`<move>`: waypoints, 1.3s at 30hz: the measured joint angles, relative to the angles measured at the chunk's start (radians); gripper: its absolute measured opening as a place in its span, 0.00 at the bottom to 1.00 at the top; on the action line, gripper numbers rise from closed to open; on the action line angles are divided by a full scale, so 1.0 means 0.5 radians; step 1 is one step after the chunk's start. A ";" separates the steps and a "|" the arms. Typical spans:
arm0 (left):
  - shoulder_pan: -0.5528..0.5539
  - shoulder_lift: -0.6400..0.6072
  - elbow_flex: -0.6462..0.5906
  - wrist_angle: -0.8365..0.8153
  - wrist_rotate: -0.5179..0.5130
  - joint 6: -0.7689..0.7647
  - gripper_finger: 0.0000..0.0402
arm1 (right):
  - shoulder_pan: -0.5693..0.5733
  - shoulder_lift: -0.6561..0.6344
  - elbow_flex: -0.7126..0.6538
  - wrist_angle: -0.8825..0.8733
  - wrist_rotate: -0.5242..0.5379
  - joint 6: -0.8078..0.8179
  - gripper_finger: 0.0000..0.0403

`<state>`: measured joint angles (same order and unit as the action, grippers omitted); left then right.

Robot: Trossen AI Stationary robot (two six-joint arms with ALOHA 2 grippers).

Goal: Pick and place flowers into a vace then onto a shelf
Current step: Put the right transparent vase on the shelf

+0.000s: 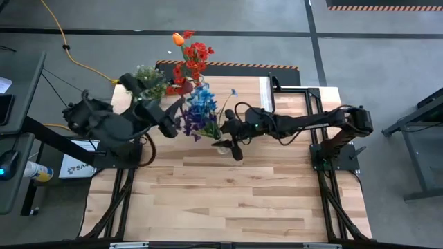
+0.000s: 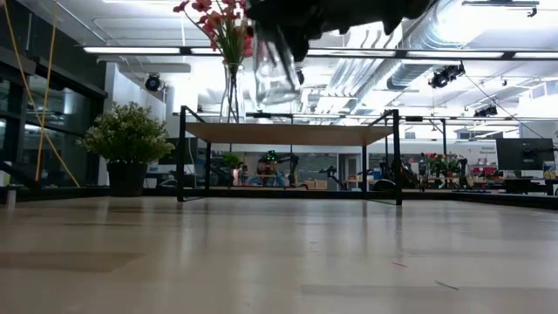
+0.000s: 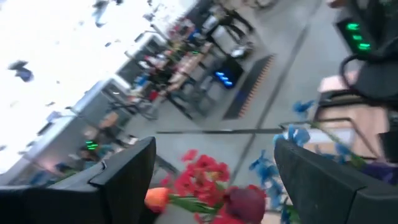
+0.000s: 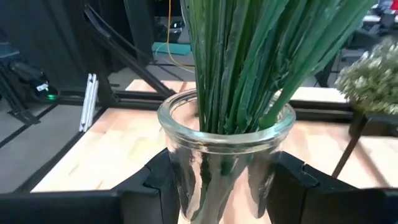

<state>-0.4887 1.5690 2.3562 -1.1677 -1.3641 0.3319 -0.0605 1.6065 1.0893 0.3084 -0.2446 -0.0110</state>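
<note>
— Where does the job stand?

— The right gripper [image 4: 217, 180] clamps a glass vase [image 4: 225, 155] packed with the flowers [image 1: 197, 97] and holds it off the table [image 1: 242, 200]. In my judgement the placing step is in hand.

— And the other arm?

— The left gripper [image 1: 168, 117] hangs beside the blooms, fingers spread, empty.

— What next?

— Probably a lift over the shelf [image 2: 288, 133] edge; a second vase [image 2: 230, 92] and a potted plant [image 2: 129, 144] crowd one end, the other looks free.
</note>
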 joint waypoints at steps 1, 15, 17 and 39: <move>-0.046 0.001 0.000 0.047 -0.081 0.048 0.90 | 0.001 -0.028 0.000 -0.020 0.007 -0.010 0.40; -0.391 0.001 -0.001 0.510 -0.419 0.390 0.90 | 0.168 -0.396 0.001 -0.227 0.540 -0.033 0.40; -0.421 0.001 -0.001 0.506 -0.419 0.381 0.90 | 0.191 -0.447 0.001 -0.248 0.643 -0.040 0.40; -0.595 0.010 -0.002 0.303 -0.373 -0.225 0.90 | -0.074 -0.816 0.003 -0.622 1.302 -0.199 0.40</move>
<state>-0.7860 1.5742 2.3550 -1.0164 -1.5506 0.2195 -0.0976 1.1986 1.0908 -0.0025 0.4066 -0.1106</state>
